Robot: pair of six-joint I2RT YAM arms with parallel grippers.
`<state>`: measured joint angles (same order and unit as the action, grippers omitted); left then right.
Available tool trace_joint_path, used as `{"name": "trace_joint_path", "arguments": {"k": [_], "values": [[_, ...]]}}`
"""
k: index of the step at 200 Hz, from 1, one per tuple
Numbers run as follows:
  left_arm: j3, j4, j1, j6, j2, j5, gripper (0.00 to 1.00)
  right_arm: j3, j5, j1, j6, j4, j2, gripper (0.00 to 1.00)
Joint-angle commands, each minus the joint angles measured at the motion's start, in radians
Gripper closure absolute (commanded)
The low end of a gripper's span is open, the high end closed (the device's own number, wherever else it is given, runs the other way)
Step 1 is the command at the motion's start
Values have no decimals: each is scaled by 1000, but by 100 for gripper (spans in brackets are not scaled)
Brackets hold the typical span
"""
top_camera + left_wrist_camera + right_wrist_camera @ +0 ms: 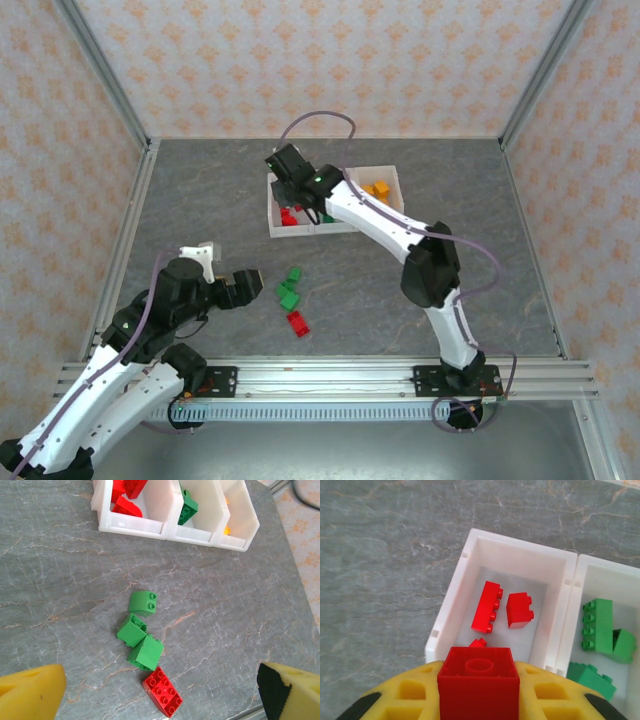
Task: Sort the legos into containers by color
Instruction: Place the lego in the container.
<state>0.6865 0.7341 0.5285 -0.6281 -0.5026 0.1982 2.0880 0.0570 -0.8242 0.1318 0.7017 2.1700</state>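
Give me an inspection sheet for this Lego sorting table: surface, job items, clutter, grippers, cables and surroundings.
Surface: grey marbled table, dry and unmarked as far as seen.
Job's things: containers hold red bricks, green bricks and orange bricks, one colour per compartment. Three loose green bricks and one loose red brick lie on the table.
Clutter: nothing seen.
Grippers: left gripper open and empty, near the loose bricks. Right gripper shut on a held red brick at the red compartment.
Cables: purple cable arcs off the right arm beyond the containers.
Surroundings: patterned walls, metal frame posts.
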Motion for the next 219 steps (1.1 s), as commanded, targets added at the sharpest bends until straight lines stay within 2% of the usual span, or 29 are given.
{"name": "trace_joint_path", "arguments": {"k": [1, 54, 120, 156, 219], "values": [[30, 30, 1, 16, 13, -10, 1, 68, 10, 9, -52, 43, 66, 81], [36, 42, 1, 28, 11, -10, 1, 128, 15, 20, -89, 56, 164, 82], [25, 48, 2, 31, 18, -22, 1, 141, 89, 32, -97, 82, 236, 80], [22, 57, 1, 36, 22, -26, 1, 151, 146, 31, -95, 89, 251, 67], [20, 53, 1, 36, 18, -25, 1, 185, 142, 31, -68, 108, 258, 29]]}}
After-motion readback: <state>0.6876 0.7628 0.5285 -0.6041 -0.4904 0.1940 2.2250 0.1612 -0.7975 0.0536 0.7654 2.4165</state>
